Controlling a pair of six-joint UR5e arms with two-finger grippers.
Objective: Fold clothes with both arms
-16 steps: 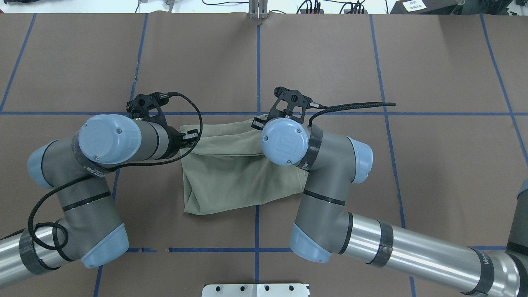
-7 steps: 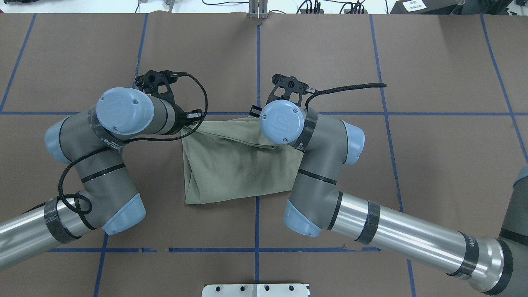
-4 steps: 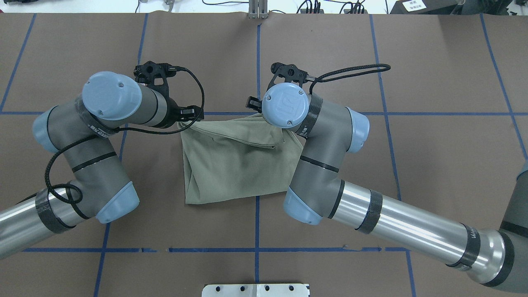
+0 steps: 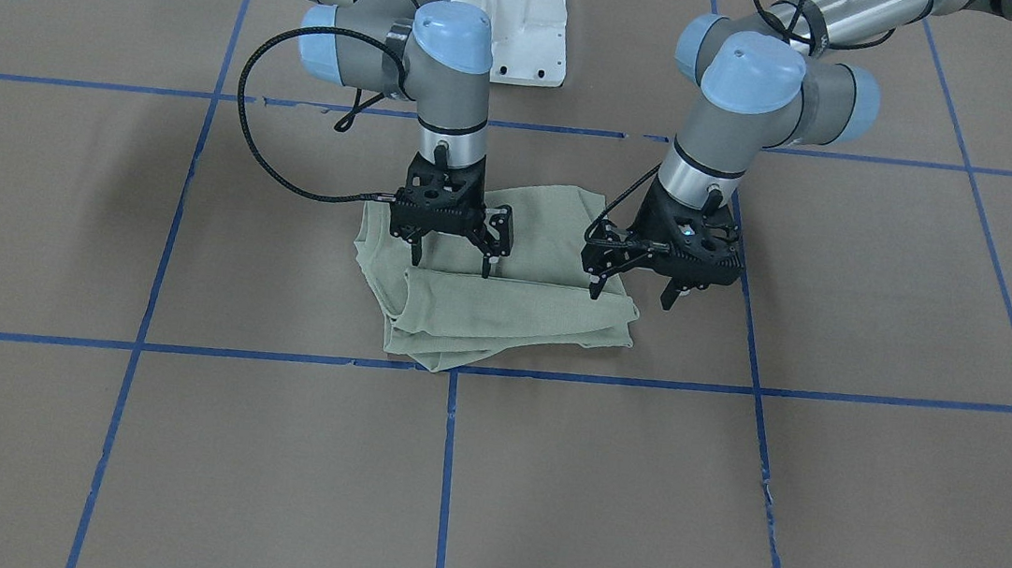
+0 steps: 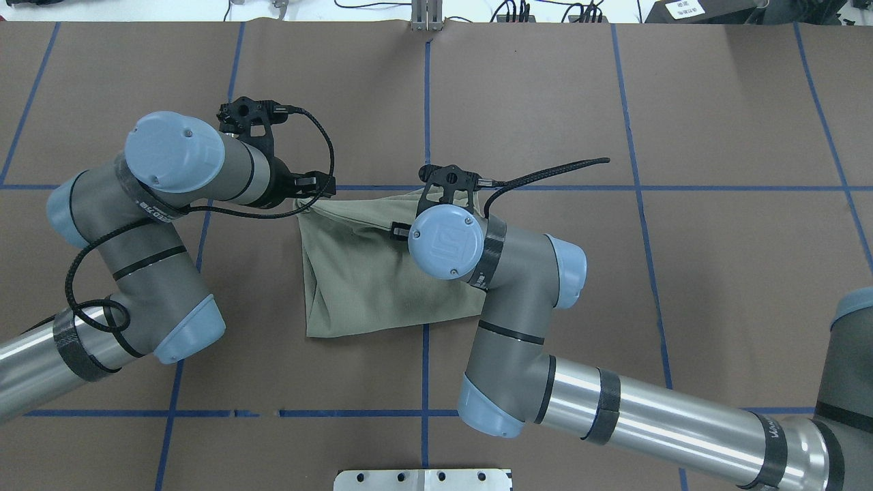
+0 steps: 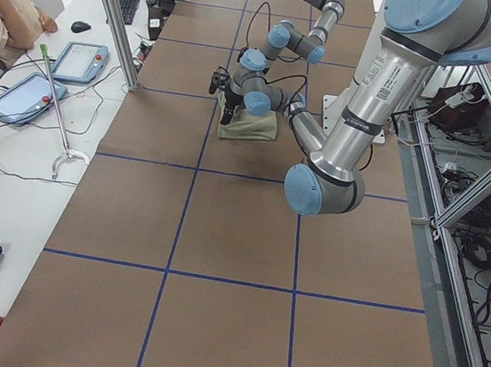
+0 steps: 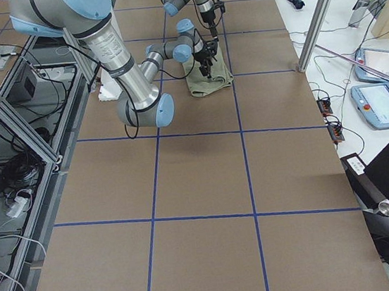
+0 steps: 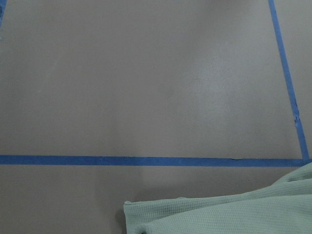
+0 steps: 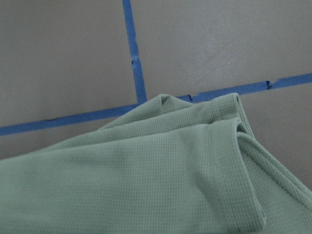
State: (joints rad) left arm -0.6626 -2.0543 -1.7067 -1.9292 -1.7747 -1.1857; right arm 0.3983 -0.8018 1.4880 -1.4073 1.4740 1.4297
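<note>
Shirt (image 9: pixel 146 185) — matt waffle-knit cloth; table cover (image 4: pixel 728 496) — smooth matt paper.

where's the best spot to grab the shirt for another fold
Take the shirt at its layered corner on the edge away from the robot, on its right side. The folded layers fan out there, so the open right gripper could probably come straight down and straddle all of them; the middle lies flat.

The left arm (image 5: pixel 150 273) and right arm (image 5: pixel 655 423) are silver tubes and grey joints with light-blue caps (image 5: pixel 174 150), each cap bearing small screws and an embossed logo. Black bands (image 5: pixel 600 416) ring the tubes; braided black cables (image 5: pixel 545 176) loop outside. The pedestal (image 4: pixel 507 2) is white.
</note>
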